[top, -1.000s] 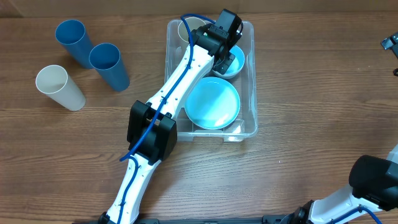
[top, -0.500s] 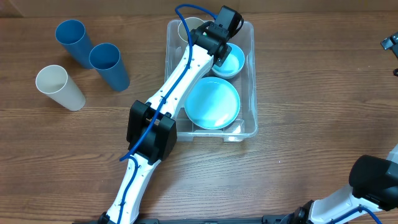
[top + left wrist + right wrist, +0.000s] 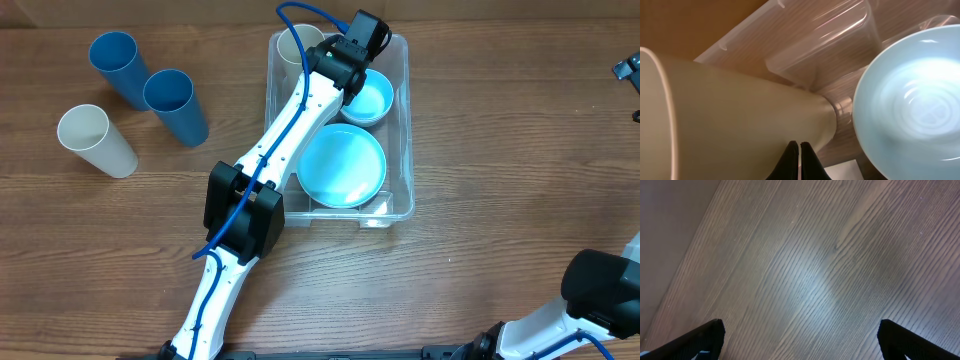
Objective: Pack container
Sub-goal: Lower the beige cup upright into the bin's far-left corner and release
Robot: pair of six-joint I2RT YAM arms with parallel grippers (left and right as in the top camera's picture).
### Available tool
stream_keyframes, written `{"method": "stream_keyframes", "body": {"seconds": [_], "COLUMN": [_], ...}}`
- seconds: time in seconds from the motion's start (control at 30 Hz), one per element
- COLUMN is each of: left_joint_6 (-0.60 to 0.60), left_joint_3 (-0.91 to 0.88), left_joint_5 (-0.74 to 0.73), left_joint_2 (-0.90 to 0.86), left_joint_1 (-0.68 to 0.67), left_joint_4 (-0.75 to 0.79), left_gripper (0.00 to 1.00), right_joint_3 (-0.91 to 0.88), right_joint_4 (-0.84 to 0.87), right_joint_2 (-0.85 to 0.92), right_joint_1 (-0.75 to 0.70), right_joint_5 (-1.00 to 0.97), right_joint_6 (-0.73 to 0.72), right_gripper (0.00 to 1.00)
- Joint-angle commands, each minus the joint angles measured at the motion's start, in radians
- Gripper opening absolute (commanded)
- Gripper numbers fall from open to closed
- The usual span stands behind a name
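The clear container (image 3: 408, 120) stands at the far middle of the table. In it are a light blue plate (image 3: 342, 165), a light blue bowl (image 3: 368, 100) and a cream cup (image 3: 295, 45) in the far left corner. My left gripper (image 3: 358, 38) is down inside the container's far end, between cup and bowl. In the left wrist view its fingers (image 3: 799, 147) are shut together right against the cup's side (image 3: 730, 115), with the bowl (image 3: 910, 100) to the right and the container wall (image 3: 820, 35) behind. My right gripper (image 3: 800, 340) is open over bare table.
Two blue cups (image 3: 115, 60) (image 3: 172, 98) and a cream cup (image 3: 90, 135) stand at the far left of the table, outside the container. My left arm (image 3: 245, 205) stretches diagonally from the near edge to the container. The right arm's base (image 3: 600, 290) is at the near right.
The left gripper has shifted slightly toward the far left of the container, uncovering more of the bowl. More of the cream cup's opening shows. The right arm has not moved.
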State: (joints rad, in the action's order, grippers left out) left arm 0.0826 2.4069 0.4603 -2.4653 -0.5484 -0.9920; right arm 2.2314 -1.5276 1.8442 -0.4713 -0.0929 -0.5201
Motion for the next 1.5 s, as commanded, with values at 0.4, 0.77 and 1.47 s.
{"method": "stream_keyframes", "body": {"seconds": [0.4, 0.77, 1.47], "left_joint_6": [0.020, 0.023, 0.021], "left_joint_3": [-0.016, -0.016, -0.011], "left_joint_5": [-0.025, 0.003, 0.064], "left_joint_2": [-0.035, -0.112, -0.105], "left_joint_1": [0.006, 0.006, -0.068], "left_joint_4": [0.063, 0.062, 0.351], "left_gripper": [0.04, 0.04, 0.24], "right_joint_3": [0.014, 0.014, 0.014], "right_joint_4": [0.004, 0.004, 0.004], "right_joint_2": [-0.009, -0.009, -0.009], "right_joint_1": [-0.002, -0.002, -0.002], "right_joint_5": [-0.010, -0.010, -0.010], "right_joint_6": [0.000, 0.000, 0.000], "right_gripper": [1.00, 1.00, 1.00]}}
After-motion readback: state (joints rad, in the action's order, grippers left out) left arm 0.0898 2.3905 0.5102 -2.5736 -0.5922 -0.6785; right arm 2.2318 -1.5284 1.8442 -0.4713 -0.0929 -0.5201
